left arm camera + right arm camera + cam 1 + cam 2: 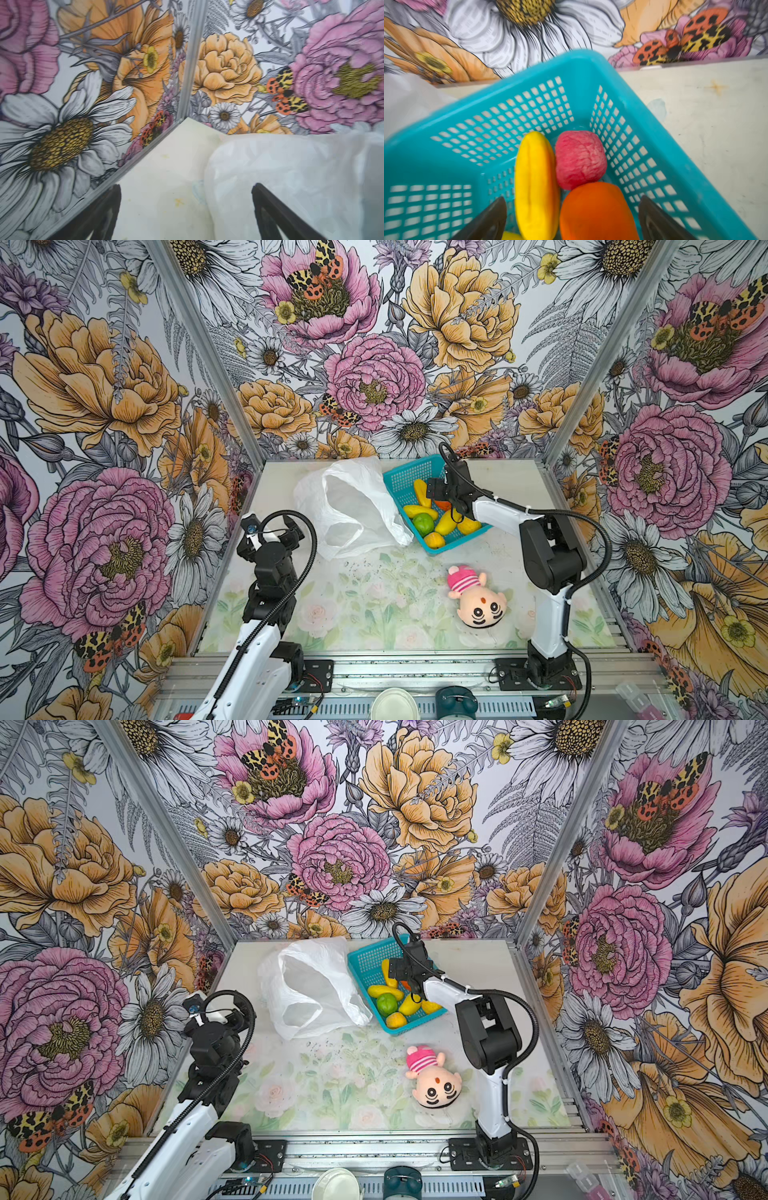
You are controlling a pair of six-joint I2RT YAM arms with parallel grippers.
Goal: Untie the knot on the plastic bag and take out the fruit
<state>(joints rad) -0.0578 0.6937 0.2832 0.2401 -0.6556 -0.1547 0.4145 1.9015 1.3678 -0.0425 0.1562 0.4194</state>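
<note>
My left fingers (268,209) are standing spread wide and gripping nothing. They are hovering over the left side of the table (374,614), just beside the plastic bag (365,493). The bag is lying slack and flat toward the back, with its mouth gaping and its handle strips loose. I am finding no knot in it and no colour showing through the film, though a fold could be hiding something small.

Moving right, the teal basket (399,481) is sitting just beside the bag's edge, seemingly touching it. The fruit (423,523) is resting inside the basket: yellow oblong pieces, a green one, a yellow-orange round one and, in the right wrist view, a bumpy pink-red one (580,160) against an orange one (598,212).

My right fingers (654,220) are hanging spread apart over that orange piece, holding nothing and, as far as I can tell, not touching it. I am judging this to be the end of a drop-off, with the task nearly finished. To do it cleanly I am planning to:
- rise straight up with the fingers wide, so the tips are not catching the mesh wall or nudging the pile
- keep the left side off the film, so the bag is not dragging the basket
- check inside the bag

The plush doll (478,597) is lying toward the front, well apart from the basket.
</note>
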